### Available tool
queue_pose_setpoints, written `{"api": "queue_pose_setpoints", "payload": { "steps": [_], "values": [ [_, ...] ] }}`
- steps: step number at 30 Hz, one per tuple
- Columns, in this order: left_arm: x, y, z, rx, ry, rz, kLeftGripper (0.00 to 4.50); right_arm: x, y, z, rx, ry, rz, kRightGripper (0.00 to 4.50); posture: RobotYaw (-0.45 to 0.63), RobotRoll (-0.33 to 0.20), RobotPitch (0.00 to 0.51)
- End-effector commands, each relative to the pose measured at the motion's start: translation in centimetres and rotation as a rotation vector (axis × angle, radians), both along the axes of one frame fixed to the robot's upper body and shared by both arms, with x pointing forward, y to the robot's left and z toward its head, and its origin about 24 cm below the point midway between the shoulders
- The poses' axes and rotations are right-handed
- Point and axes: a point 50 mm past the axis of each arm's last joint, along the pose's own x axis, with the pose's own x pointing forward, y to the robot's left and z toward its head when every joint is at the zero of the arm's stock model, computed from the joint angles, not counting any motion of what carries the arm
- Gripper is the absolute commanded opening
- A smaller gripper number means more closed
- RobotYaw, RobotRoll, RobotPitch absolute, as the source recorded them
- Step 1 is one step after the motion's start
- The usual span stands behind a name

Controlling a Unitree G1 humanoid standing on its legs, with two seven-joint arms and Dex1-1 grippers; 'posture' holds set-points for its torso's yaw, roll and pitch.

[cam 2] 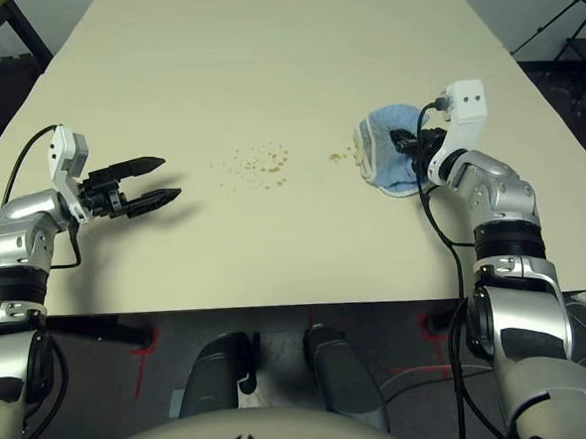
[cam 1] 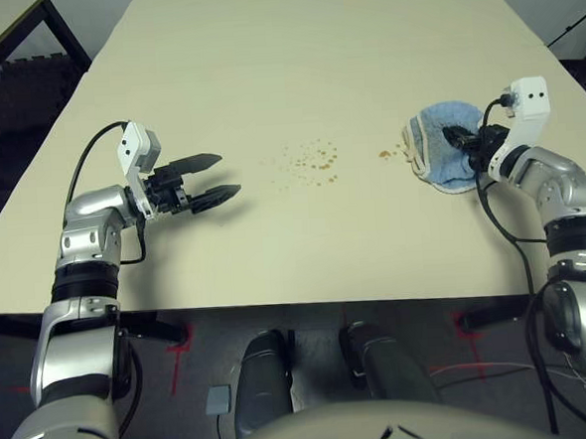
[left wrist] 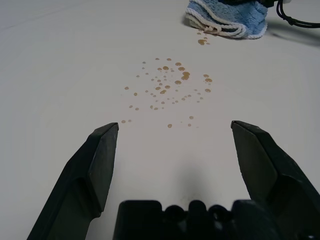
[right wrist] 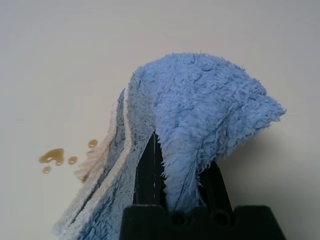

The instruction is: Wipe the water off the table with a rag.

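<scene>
Hidden and cut-off parts

The right gripper's [right wrist: 182, 187] fingertips were buried in the folds of the rag [right wrist: 200, 115], so only the lower lengths of its fingers showed; the rag's lower corner ran off the edge of the right wrist view; in the left wrist view the rag's far side was cut off by the picture's edge; the table's [cam 1: 263, 62] far end ran out of the head views; the smaller patch of water [cam 1: 387, 154] beside the rag was too small in the head views to count its drops; whether the rag touched it could not be told.
</scene>
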Motion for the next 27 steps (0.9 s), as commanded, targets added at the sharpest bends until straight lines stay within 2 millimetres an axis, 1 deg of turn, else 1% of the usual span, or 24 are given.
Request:
{"api": "queue_pose_setpoints", "payload": {
  "steps": [1,7,8,13,16,19,21,22,24,27],
  "values": [
    [-0.2,0.7,0.2,0.018,0.005,0.012,4.5,0.4,1.5,-1.3,-0.045,0.025,0.027,0.01,-0.19,0.0,0.151],
    [-0.3,1.0,0.6,0.025,0.003,0.018,4.5,0.6,5.4,-3.3,-0.013,0.093,0.171,0.01,-0.19,0.0,0.159],
    [-0.3,1.1,0.7,0.026,0.004,0.019,4.5,0.5,6.0,-3.5,-0.006,0.102,0.2,0.01,-0.17,0.0,0.175],
    [-0.6,1.6,0.8,0.04,0.011,0.026,4.5,-0.4,8.0,-4.2,0.036,0.147,0.336,0.01,-0.16,0.0,0.181],
    [-0.7,1.7,0.8,0.045,0.015,0.028,4.5,-1.3,8.7,-4.6,0.064,0.191,0.426,0.01,-0.16,0.0,0.181],
    [-0.7,1.8,0.8,0.047,0.016,0.028,4.5,-1.9,8.6,-4.6,0.066,0.219,0.457,0.01,-0.17,0.0,0.184],
    [-0.7,1.8,0.8,0.048,0.017,0.027,4.5,-2.0,8.1,-4.6,0.061,0.219,0.429,0.01,-0.17,0.0,0.183],
    [-0.7,1.7,0.9,0.048,0.017,0.026,4.5,-1.9,7.6,-4.5,0.052,0.215,0.397,0.01,-0.17,0.0,0.183],
    [-0.7,1.7,0.9,0.049,0.017,0.024,4.5,-1.4,5.7,-4.1,0.025,0.184,0.273,0.01,-0.17,0.0,0.181],
    [-0.7,1.7,0.8,0.05,0.018,0.023,4.5,-0.9,3.9,-3.5,-0.047,0.143,0.183,0.01,-0.17,0.0,0.179]
  ]
}}
